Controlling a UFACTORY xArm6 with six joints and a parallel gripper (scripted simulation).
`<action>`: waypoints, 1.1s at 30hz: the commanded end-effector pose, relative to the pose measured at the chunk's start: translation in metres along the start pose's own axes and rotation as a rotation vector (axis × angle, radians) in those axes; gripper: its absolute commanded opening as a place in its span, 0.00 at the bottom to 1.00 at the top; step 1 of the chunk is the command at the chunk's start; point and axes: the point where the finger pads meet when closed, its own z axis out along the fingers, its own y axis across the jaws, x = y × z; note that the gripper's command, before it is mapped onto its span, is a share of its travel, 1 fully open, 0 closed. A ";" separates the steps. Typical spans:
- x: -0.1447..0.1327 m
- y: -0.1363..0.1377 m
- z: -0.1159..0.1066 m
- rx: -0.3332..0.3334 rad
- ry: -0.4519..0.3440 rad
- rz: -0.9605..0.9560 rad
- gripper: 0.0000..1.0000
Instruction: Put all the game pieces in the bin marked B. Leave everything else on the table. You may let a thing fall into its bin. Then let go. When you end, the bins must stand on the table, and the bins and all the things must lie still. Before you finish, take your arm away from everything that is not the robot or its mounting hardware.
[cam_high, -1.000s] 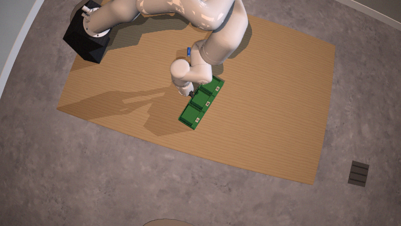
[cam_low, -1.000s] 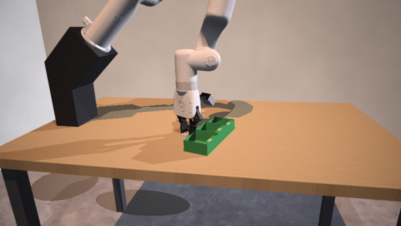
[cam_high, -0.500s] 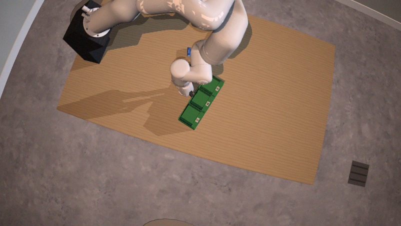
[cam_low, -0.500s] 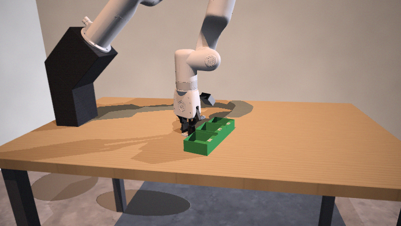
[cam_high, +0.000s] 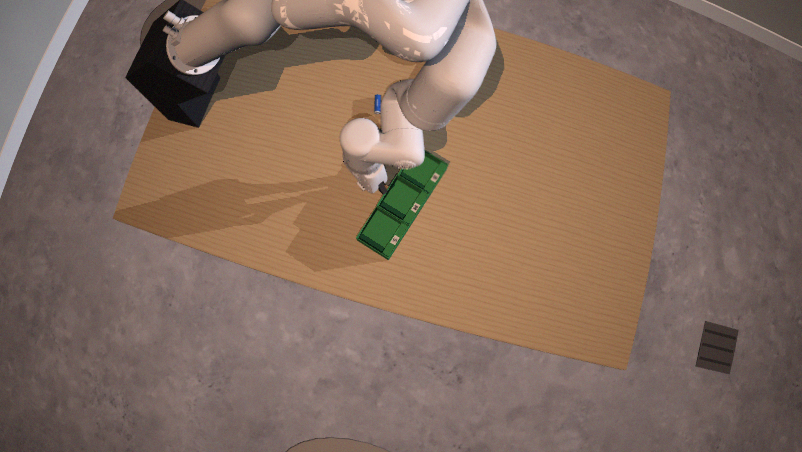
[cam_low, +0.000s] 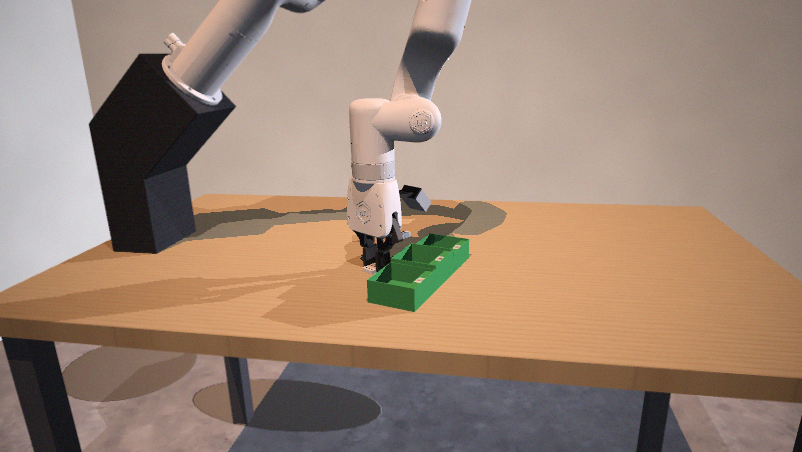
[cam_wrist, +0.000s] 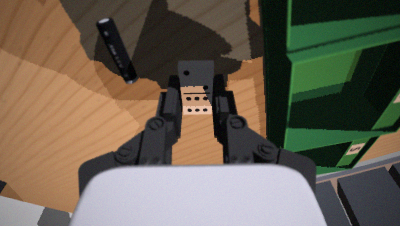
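- Green three-compartment bin row (cam_high: 393, 216) lies on the wooden table (cam_high: 561, 224) in the top view; the arm hides the gripper.
- Exterior: the gripper (cam_low: 377, 259) reaches down to the table beside the bins.
- Wrist: the gripper (cam_wrist: 196, 106) is clamped on a domino (cam_wrist: 195, 97); a black battery (cam_wrist: 116, 49) lies nearby.

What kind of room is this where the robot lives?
Probably a bare test room or lab. A plain wooden table stands by blank walls, with a row of green bins and a few small things on it, and the gripper is shut on a domino.
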 end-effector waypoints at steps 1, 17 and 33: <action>0.000 0.001 0.000 -0.001 0.000 0.000 0.00; 0.000 0.000 -0.047 -0.001 0.000 0.000 0.00; 0.000 0.000 -0.060 -0.001 0.000 0.000 0.00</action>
